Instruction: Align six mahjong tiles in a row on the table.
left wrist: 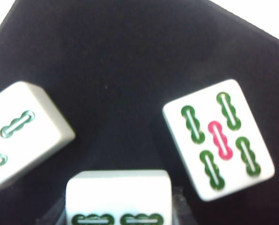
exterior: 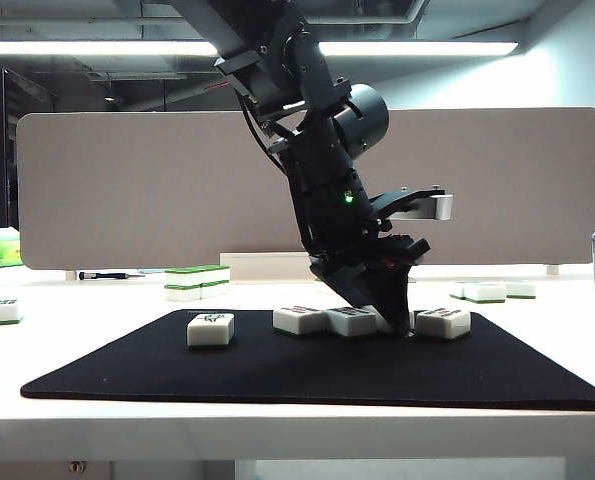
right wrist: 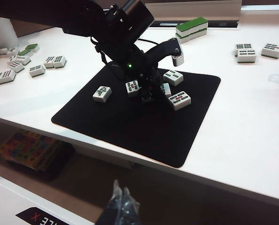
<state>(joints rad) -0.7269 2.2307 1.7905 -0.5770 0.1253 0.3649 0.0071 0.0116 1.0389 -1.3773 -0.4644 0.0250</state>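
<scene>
The left tool points down onto the black rectangular mat that lies on the wide white surface, its tip among a cluster of small white mahjong tiles with thin green bases. In the left wrist view one white tile with green bar marks sits between the jaws, but whether they clamp it or stand just off its sides cannot be told. Beside it lie a tile with four green bars and one red and another, partly cut off. A fifth tile with a green bird mark lies apart on the mat. More tiles — some stacked with green tops — rest off the mat. The right tool is held well above the surface's height, its tips close together.
</scene>
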